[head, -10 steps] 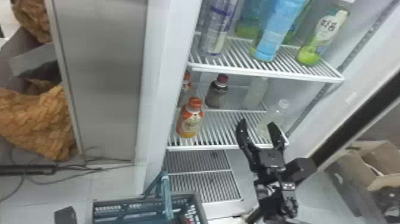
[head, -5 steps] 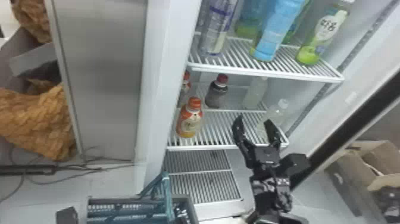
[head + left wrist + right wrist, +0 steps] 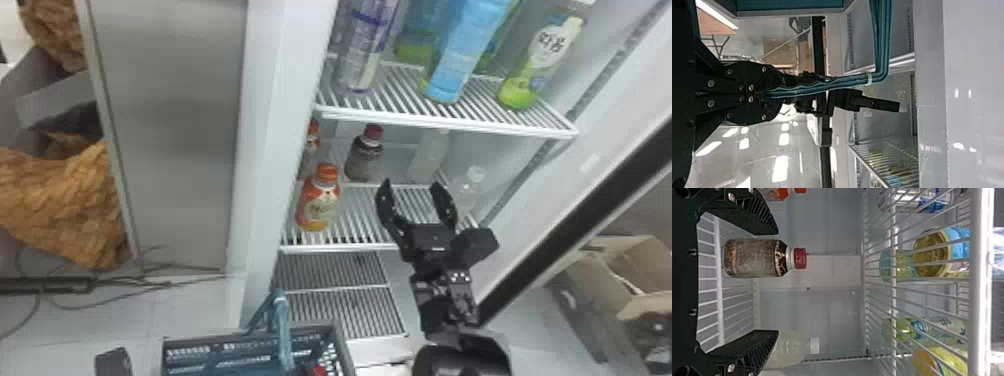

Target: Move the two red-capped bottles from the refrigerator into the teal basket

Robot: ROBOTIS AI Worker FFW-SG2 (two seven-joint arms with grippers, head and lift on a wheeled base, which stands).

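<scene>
Head view: my right gripper (image 3: 411, 184) stands wide, nothing in it, at the lower shelf (image 3: 345, 247). Red-capped bottle (image 3: 364, 155) upright, farther in at ten o'clock; an off-centre reach could topple it, I judge. Clear bottle (image 3: 467, 192) at three o'clock crowds a finger; orange-capped bottle (image 3: 320, 200) at nine may snag the exit; upper shelf (image 3: 450, 124) at twelve limits lift. Another red cap (image 3: 317, 370) in the teal basket (image 3: 346, 350), seven o'clock. Left gripper (image 3: 783, 93) clamped on its handle (image 3: 883, 39); slippage could tilt it.
</scene>
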